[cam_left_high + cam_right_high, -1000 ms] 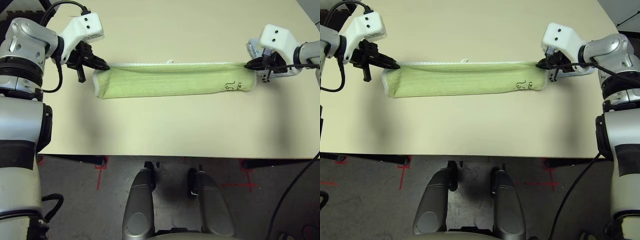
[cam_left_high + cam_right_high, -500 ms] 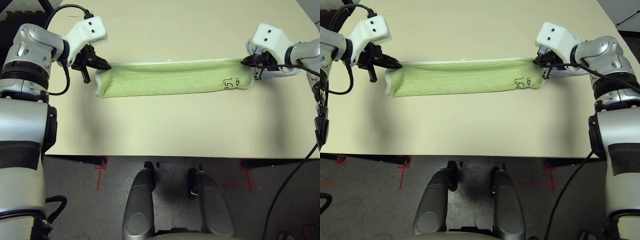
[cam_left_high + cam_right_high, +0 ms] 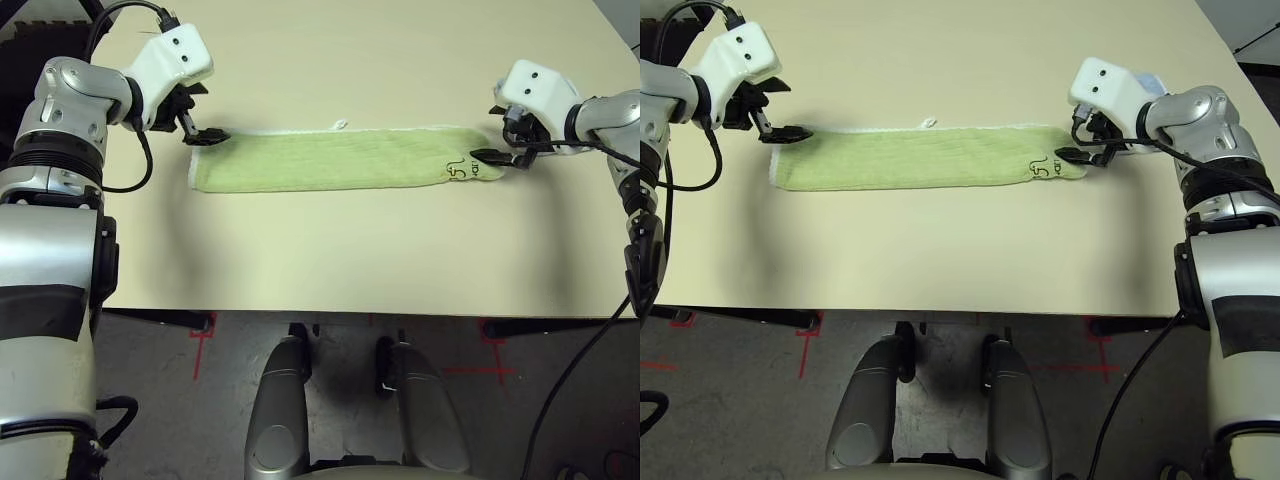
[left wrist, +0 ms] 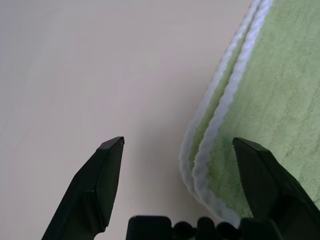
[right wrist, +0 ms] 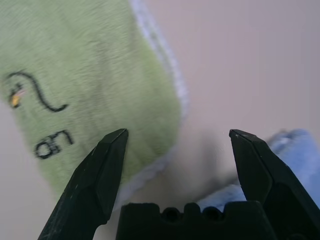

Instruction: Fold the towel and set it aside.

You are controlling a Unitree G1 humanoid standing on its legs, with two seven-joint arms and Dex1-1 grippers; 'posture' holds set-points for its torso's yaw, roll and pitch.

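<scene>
The towel [image 3: 330, 160] lies flat on the tan table [image 3: 330, 250] as a long light green strip, folded lengthwise, with white edging along its far side. Its dark logo [image 3: 460, 170] is at the right end and a small white tag [image 3: 340, 125] sticks out at the far edge. My left gripper [image 3: 200, 115] stands open over the towel's far left corner [image 4: 210, 150], one finger beside it on bare table. At the right end, by the logo [image 5: 45, 115], my right gripper [image 3: 497, 140] is open with nothing held.
A light blue cloth [image 5: 280, 145] lies just beyond the towel's right end, mostly behind my right gripper [image 3: 1080, 140]. Bare table stretches in front of and behind the towel. The table's front edge [image 3: 330, 312] runs close to my body.
Both grippers have opened and let go of the towel's far corners. The towel has settled flat on the table.
</scene>
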